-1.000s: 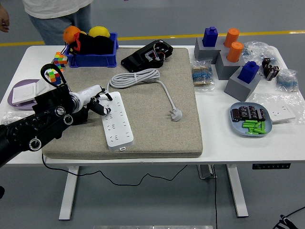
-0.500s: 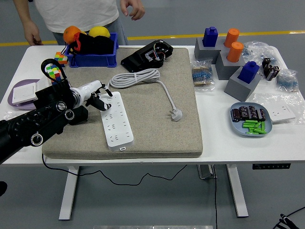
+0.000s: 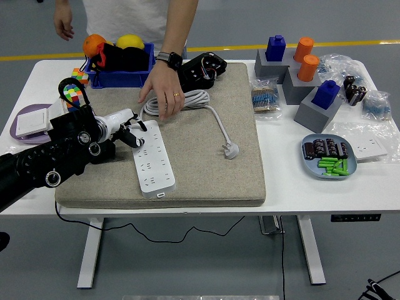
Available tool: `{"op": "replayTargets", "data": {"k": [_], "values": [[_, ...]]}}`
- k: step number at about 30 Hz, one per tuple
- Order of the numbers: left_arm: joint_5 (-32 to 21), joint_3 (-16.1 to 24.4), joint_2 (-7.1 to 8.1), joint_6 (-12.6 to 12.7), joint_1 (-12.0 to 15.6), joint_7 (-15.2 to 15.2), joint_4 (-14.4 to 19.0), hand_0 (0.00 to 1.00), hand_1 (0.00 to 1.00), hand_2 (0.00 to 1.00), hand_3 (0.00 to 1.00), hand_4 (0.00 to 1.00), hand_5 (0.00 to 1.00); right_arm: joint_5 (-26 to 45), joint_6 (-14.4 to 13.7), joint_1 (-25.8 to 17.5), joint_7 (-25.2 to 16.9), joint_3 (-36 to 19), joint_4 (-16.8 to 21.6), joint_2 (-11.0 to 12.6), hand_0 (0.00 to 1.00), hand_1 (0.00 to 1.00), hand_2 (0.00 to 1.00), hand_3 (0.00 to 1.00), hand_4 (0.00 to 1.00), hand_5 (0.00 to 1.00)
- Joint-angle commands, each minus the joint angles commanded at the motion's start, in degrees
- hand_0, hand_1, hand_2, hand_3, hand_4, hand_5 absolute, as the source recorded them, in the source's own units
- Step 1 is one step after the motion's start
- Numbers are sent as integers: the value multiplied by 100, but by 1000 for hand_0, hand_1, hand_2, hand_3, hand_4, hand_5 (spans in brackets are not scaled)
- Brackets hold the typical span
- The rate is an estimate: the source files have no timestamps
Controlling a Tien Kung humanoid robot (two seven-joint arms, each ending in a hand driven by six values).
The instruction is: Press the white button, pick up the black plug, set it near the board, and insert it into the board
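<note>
A white power strip [image 3: 153,159] lies on the grey mat [image 3: 206,169], left of centre. My left hand [image 3: 133,135] rests at the strip's far left end, fingers curled down onto it, holding nothing. A black plug-like device with wires [image 3: 199,70] lies at the mat's far edge. A coiled white cable [image 3: 194,97] runs to a white plug [image 3: 231,150] near the mat's right side. A person's hand [image 3: 164,89], with a watch on the wrist, reaches in from the far side and rests on the coil. My right hand just shows at the bottom right corner.
A blue bin [image 3: 122,76] with orange and yellow balls stands at the back left, with colour cubes [image 3: 70,94] beside it. Grey blocks with blue and orange pegs [image 3: 306,75] stand at the back right. A blue plate of batteries [image 3: 329,157] lies at the right.
The person has leaned in and put a hand on the coiled cable. My left hand has shifted slightly toward the strip's far end.
</note>
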State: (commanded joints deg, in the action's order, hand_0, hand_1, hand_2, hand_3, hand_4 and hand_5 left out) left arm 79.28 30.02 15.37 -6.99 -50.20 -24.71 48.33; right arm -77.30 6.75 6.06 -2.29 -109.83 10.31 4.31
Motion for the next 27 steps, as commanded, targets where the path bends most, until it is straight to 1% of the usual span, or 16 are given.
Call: {"op": "replayTargets", "data": {"k": [6, 11, 15, 17, 19, 20, 23, 24, 27], "values": [[-79, -131, 4, -7, -39, 3, -23, 3, 31, 66, 681, 644, 130, 2, 5, -3, 5, 9, 0, -4, 779, 608, 626, 640, 723, 477], [-148, -257, -24, -16, -111, 20, -157, 2, 31, 65, 681, 645, 127, 11, 3, 5, 0, 21, 0, -1, 779, 609, 626, 641, 723, 478], [-133, -258, -44, -18, -132, 31, -267, 2, 31, 65, 679, 644, 122, 25, 6, 7, -9, 51, 0, -3, 780, 608, 626, 640, 723, 478], [-108, -202, -29, -17, -112, 33, -235, 2, 31, 65, 679, 644, 122, 28, 7, 12, -14, 62, 1, -2, 780, 608, 626, 640, 723, 478], [-46, -25, 23, 0, -39, 51, -21, 2, 31, 65, 679, 644, 122, 29, 8, 5, -16, 55, 2, -6, 780, 608, 626, 640, 723, 478], [-29, 41, 38, 7, -17, 58, 60, 2, 31, 65, 677, 635, 106, 24, 11, 3, -11, 53, 1, -6, 780, 609, 626, 640, 723, 478], [232, 442, 125, 59, 117, 113, 486, 2, 31, 65, 677, 635, 106, -8, 4, -12, 6, 14, 0, -3, 780, 609, 626, 640, 723, 478], [347, 579, 154, 93, 166, 193, 624, 2, 31, 65, 677, 635, 106, -11, 6, -16, 7, 13, 0, -1, 780, 609, 626, 640, 723, 478], [811, 1049, 260, 219, 382, 565, 1047, 2, 31, 65, 673, 633, 101, -16, 9, -21, -3, 19, 0, -1, 780, 608, 626, 640, 723, 478]]}}
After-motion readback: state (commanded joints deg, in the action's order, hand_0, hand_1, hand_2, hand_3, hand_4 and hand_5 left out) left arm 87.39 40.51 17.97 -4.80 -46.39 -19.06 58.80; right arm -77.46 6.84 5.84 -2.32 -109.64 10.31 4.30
